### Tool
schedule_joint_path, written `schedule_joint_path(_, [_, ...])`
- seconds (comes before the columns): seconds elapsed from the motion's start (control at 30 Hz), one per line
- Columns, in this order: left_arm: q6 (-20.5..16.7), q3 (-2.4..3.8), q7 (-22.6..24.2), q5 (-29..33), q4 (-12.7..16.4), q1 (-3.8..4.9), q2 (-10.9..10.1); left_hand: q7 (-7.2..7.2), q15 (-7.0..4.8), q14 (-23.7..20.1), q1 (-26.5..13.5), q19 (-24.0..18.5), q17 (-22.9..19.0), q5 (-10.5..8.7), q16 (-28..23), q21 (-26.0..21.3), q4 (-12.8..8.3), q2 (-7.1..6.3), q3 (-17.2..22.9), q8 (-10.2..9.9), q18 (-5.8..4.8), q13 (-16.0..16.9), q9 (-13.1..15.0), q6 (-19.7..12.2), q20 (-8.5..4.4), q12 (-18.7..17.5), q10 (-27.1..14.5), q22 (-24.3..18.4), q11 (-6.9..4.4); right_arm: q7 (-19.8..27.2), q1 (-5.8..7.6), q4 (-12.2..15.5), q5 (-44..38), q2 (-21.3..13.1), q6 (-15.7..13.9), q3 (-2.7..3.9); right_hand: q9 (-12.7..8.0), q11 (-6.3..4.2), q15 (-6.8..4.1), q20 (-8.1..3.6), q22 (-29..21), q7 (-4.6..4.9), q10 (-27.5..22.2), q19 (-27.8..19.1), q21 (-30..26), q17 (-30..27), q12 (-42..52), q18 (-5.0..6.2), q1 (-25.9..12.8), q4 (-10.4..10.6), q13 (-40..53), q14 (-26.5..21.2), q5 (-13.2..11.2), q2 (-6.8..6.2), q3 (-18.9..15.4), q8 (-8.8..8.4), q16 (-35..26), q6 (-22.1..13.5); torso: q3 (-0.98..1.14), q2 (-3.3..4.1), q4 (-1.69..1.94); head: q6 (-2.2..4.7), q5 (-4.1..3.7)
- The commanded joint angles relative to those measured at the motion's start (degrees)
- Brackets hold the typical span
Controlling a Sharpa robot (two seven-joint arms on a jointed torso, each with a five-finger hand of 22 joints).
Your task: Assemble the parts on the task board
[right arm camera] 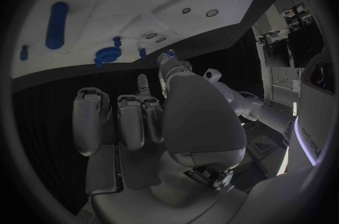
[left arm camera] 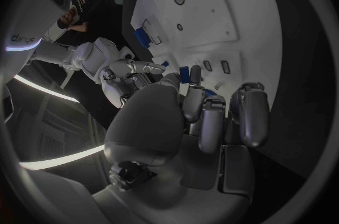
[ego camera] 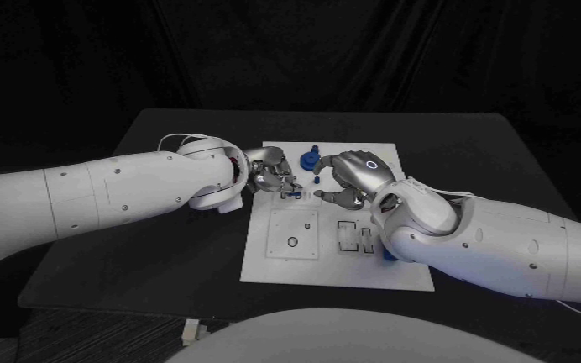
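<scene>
The white task board (ego camera: 276,270) lies in the middle of the black table. My two hands meet over its far half. My left hand (ego camera: 274,176) pinches a small blue part (left arm camera: 184,73) between its thumb and a fingertip. My right hand (ego camera: 350,177) faces it from the other side with its fingers curled in, and a small blue part (right arm camera: 167,56) stands on the board below it. The right hand does not grip that part. A blue round part (ego camera: 311,160) stands on the board's far edge between the hands. A long blue peg (right arm camera: 56,25) lies on the board.
The board's near half carries a square plate with a round hole (ego camera: 292,234) and a slotted cutout (ego camera: 353,237). A blue piece (ego camera: 388,255) peeks out beside my right forearm. Bare black table (ego camera: 170,245) lies on either side of the board.
</scene>
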Motion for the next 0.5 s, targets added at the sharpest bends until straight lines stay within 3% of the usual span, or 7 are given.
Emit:
schedule_joint_path(0.03, [1.7,0.07,-4.2,0.3,-0.2,-0.05,0.4,0.03,-0.54,5.0,0.3,0.4,13.7,0.18,0.3,0.3,-7.9,-1.3,8.8,0.2,0.45,4.1,0.2,-0.7,-0.16,1.8,3.1,11.0,-2.6,-0.7,0.58,1.8,-1.1,-2.2,-1.6,0.05,-0.1,0.26,0.32,0.33,12.2,0.06,5.9,2.0,-0.3,6.3,0.2,0.8,0.0,0.1,15.1,4.2,-0.6,-0.5,-0.5,0.13,-0.4,-0.6,0.02,-0.01,0.01,-0.01,-0.23])
schedule_joint_path(0.27, [2.1,0.09,-6.0,0.3,-0.6,0.32,1.3,0.06,-0.52,4.8,-0.4,0.2,13.4,0.19,0.0,0.0,-8.2,-1.8,10.1,0.6,0.52,3.4,0.5,-0.9,-0.14,1.1,2.6,10.9,-2.59,-0.7,1.96,6.4,-1.3,-7.9,-2.1,0.05,-0.2,0.17,0.28,0.31,12.2,0.05,5.9,1.9,-0.5,6.2,0.2,0.85,0.2,0.2,15.1,4.2,-1.1,-0.56,-0.6,0.27,-0.4,-0.7,0.03,-0.02,-0.01,-0.01,-0.89])
schedule_joint_path(0.43, [4.1,0.11,-7.8,0.3,-1.6,1.45,2.8,0.13,-0.47,4.6,-0.9,0.1,13.2,-0.22,-0.1,-0.2,-8.7,-2.35,11.2,0.9,0.55,2.2,0.7,-1.2,-0.1,0.0,1.9,10.9,-2.52,-0.9,2.8,10.5,-1.3,-13.1,-2.8,0.05,-0.2,0.13,0.24,0.28,12.1,0.01,5.9,1.9,-0.6,6.1,0.2,0.88,0.6,0.3,15.1,4.2,-1.2,-0.43,-0.6,0.44,-0.4,-0.7,0.05,-0.08,-0.08,-0.01,-1.45])
schedule_joint_path(0.5, [6.6,0.11,-9.5,0.3,-2.3,2.41,3.8,0.16,-0.45,4.6,-1.0,0.0,13.2,-0.48,-0.1,-0.2,-8.9,-2.47,11.5,1.0,0.56,2.1,0.8,-1.3,-0.09,-0.1,1.9,10.9,-2.5,-1.1,3.02,12.1,-1.3,-15.5,-2.9,0.05,-0.2,0.13,0.23,0.27,12.1,-0.01,5.9,1.9,-0.6,6.0,0.2,0.88,0.7,0.3,15.1,4.2,-1.2,-0.4,-0.6,0.5,-0.5,-0.7,0.05,-0.1,-0.09,-0.01,-1.48])
